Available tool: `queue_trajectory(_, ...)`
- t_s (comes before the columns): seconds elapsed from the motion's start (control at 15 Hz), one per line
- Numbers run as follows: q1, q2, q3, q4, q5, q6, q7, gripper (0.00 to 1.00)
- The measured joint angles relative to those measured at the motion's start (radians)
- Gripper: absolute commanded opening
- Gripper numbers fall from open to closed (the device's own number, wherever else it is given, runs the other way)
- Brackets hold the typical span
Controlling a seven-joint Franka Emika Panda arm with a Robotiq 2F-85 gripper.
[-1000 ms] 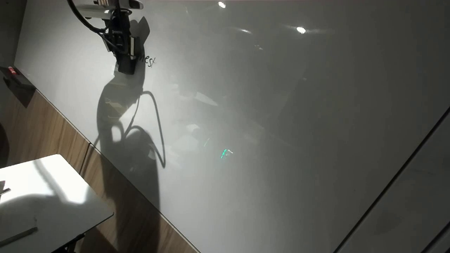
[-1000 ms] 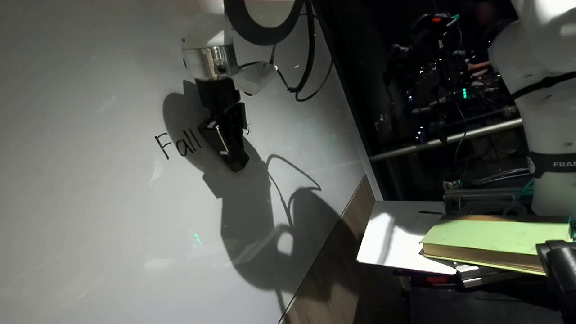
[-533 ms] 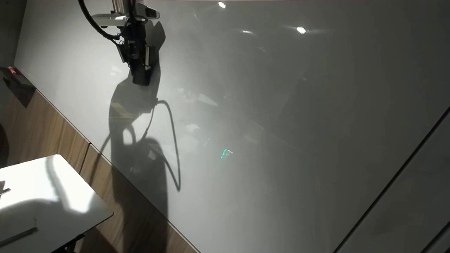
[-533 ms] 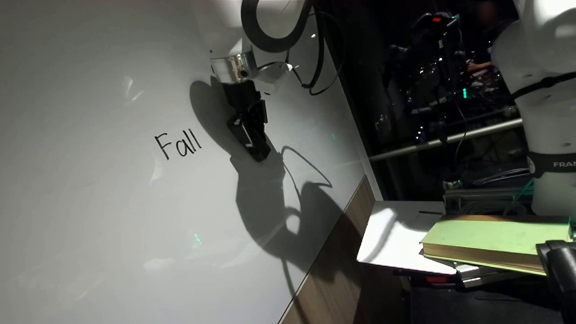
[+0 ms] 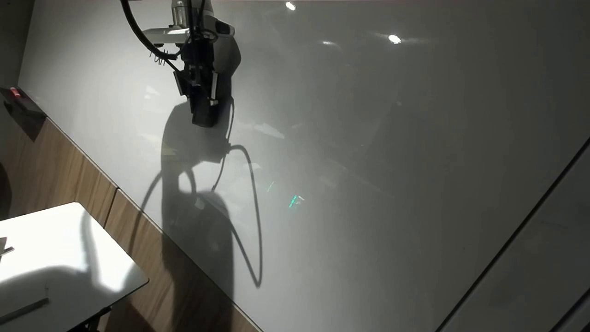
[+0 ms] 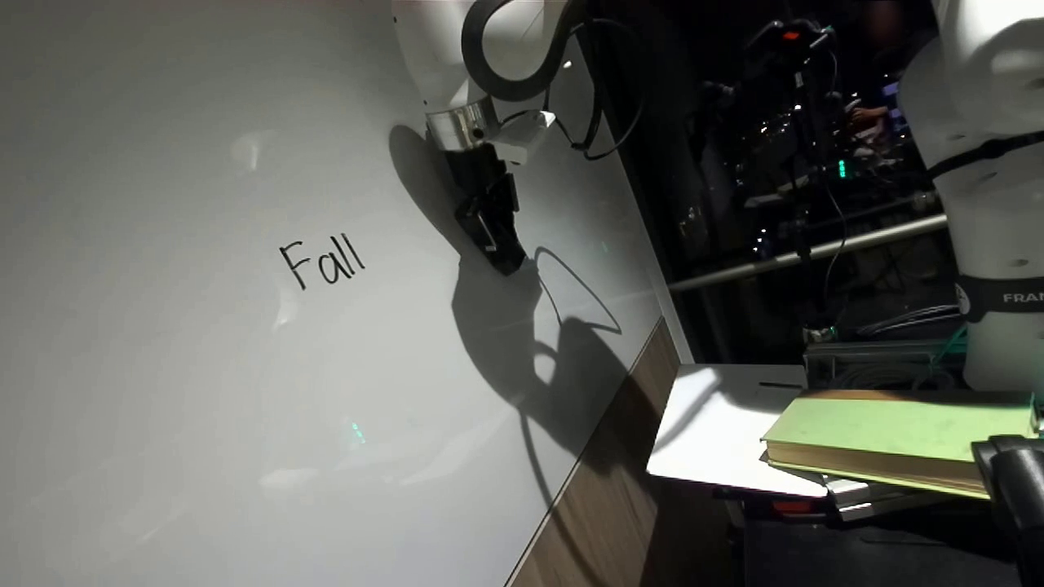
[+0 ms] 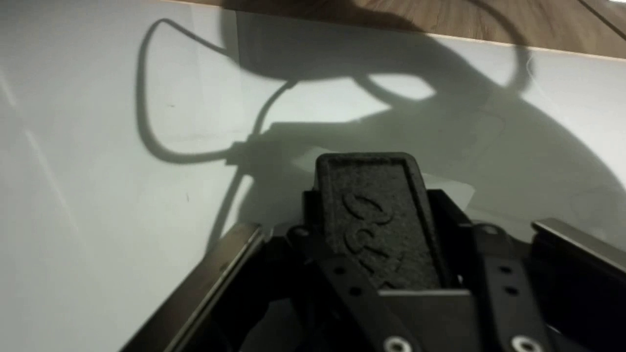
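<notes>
My gripper [image 7: 376,217] is shut on a dark block-shaped eraser [image 7: 374,210] with raised marks on its face. In both exterior views the gripper [image 5: 199,94] [image 6: 489,208] points down along a large whiteboard [image 5: 368,230] [image 6: 204,367]. The eraser [image 5: 205,115] [image 6: 507,259] is at the board's surface; I cannot tell whether it touches. The black handwritten word "Fall" [image 6: 322,261] stands on the board to the left of the gripper in an exterior view. Small dark writing [image 5: 159,57] shows left of the gripper in an exterior view, partly behind the cable. The arm's shadow falls below the gripper.
Wood panelling [image 5: 69,157] runs below the board. A white table [image 5: 92,258] [image 6: 710,432] stands near it. A green book [image 6: 897,428] lies on the table by the robot's base [image 6: 1003,297]. A dark holder [image 5: 23,103] sits at the board's edge. A thick cable [image 5: 138,32] loops from the arm.
The gripper with the eraser has moved right and down in one exterior picture, right and slightly up in another. Letters beside the gripper a second ago no longer show; "Fall" is now fully uncovered.
</notes>
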Motion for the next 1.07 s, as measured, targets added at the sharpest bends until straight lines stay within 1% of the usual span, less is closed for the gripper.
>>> queue_trajectory(0.13,-0.006,-0.024,-0.004,-0.016,0.058,-0.006,-0.033,0.31)
queue_trajectory(0.33,0.005,-0.107,0.003,-0.078,0.135,-0.013,-0.064,0.31)
queue_trajectory(0.6,0.007,-0.19,0.004,-0.118,0.169,-0.014,-0.096,0.31)
queue_trajectory(0.87,0.008,-0.186,0.011,-0.118,0.173,-0.009,-0.1,0.31)
queue_trajectory(1.07,0.022,-0.162,0.047,-0.118,0.176,-0.006,-0.088,0.31)
